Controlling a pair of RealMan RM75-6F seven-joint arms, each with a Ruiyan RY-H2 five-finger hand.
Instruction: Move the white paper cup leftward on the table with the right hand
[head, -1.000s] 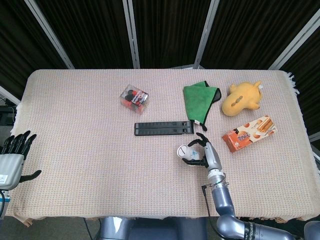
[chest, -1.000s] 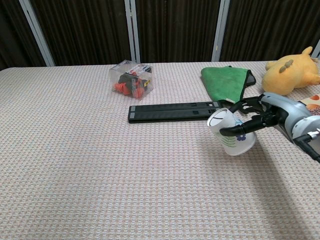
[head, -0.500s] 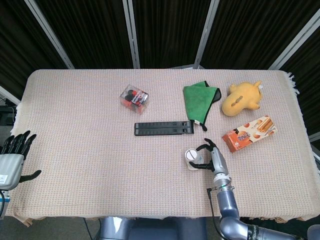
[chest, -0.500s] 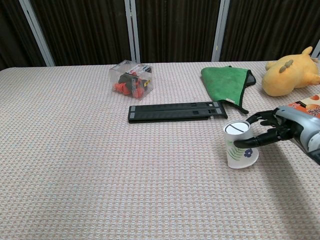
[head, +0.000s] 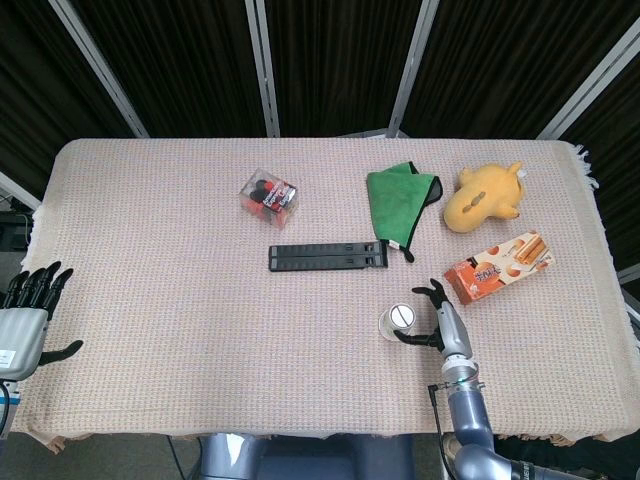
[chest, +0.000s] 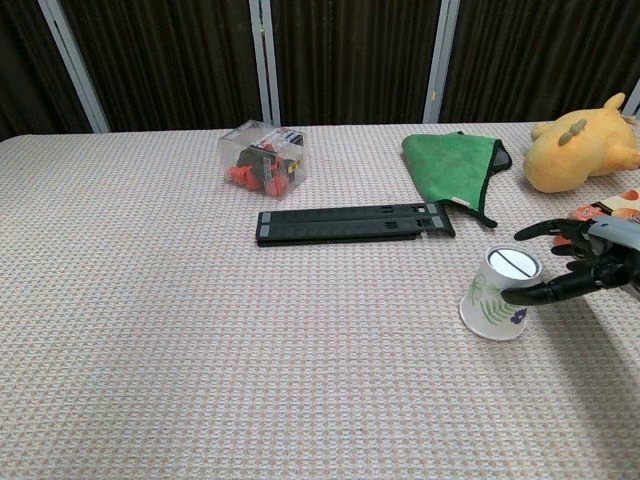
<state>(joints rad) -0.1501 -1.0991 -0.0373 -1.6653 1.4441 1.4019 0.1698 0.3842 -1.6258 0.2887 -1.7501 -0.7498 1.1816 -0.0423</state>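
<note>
The white paper cup (head: 398, 322) (chest: 500, 295), printed with green leaves, is upside down on the tablecloth near the front right and stands level on its rim. My right hand (head: 438, 318) (chest: 585, 265) has let go of it and is open at its right, with the thumb against its near side and the fingers spread behind its top. My left hand (head: 25, 310) hangs off the table's left front corner with its fingers apart and nothing in them. It appears only in the head view.
A black power strip (head: 327, 257) (chest: 350, 221) lies left of and behind the cup. A green cloth (head: 400, 195), a yellow plush toy (head: 485, 197) and a snack box (head: 497, 267) occupy the right side. A clear box of red items (head: 269, 194) stands further left.
The right hand has carried the cup to the right and down toward the front edge. The cup went from lifted and tipped to resting upside down on the tablecloth.
</note>
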